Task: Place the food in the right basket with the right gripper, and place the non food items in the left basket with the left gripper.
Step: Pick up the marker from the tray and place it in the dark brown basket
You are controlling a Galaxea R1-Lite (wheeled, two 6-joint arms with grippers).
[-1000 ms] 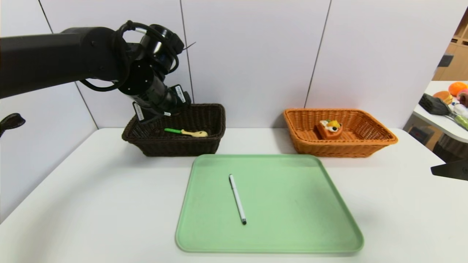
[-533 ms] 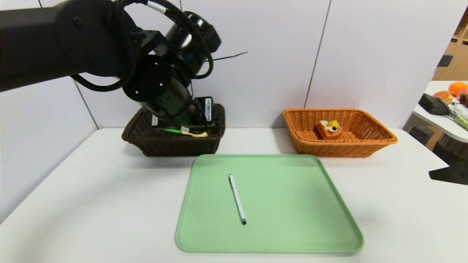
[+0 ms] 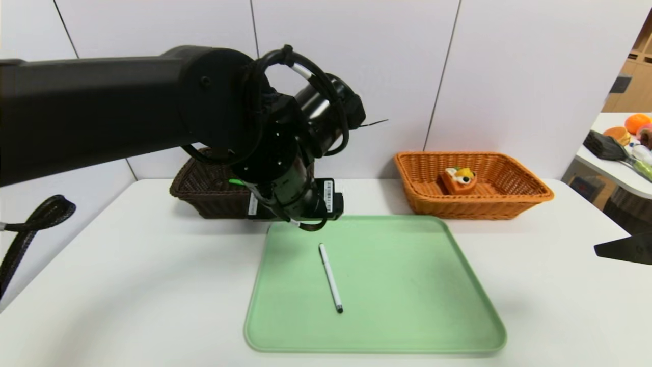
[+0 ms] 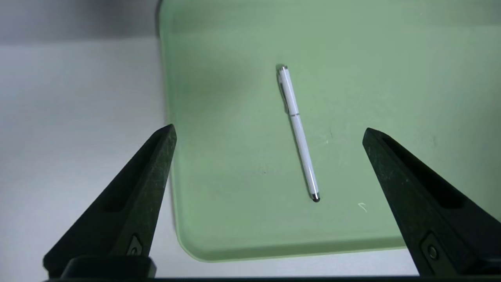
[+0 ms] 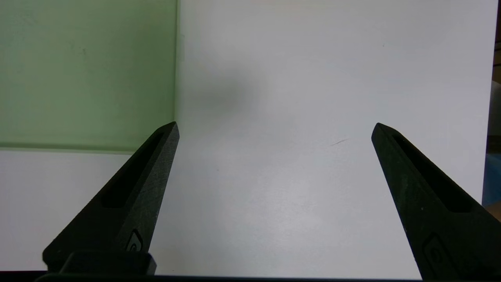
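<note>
One pen (image 3: 330,278) lies on your green tray (image 3: 407,326); one waffle wedge (image 3: 459,180) sits in the orange basket (image 3: 530,196). Your left gripper (image 4: 268,131) hovers wide-spread above the pen, grasping nothing; your right gripper (image 5: 274,129) idles spread above the table (image 5: 313,78). Dark basket (image 3: 204,188) behind.

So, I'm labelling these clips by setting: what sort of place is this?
Probably a lab or test room, not a home: a bare white table, plain white wall panels, and a sorting setup of a green tray and two baskets.

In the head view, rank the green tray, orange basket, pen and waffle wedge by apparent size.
1. Green tray, nearest the camera, which enlarges it.
2. Orange basket.
3. Pen, long but thin.
4. Waffle wedge, farther back; its order with the pen is unsure.
</note>
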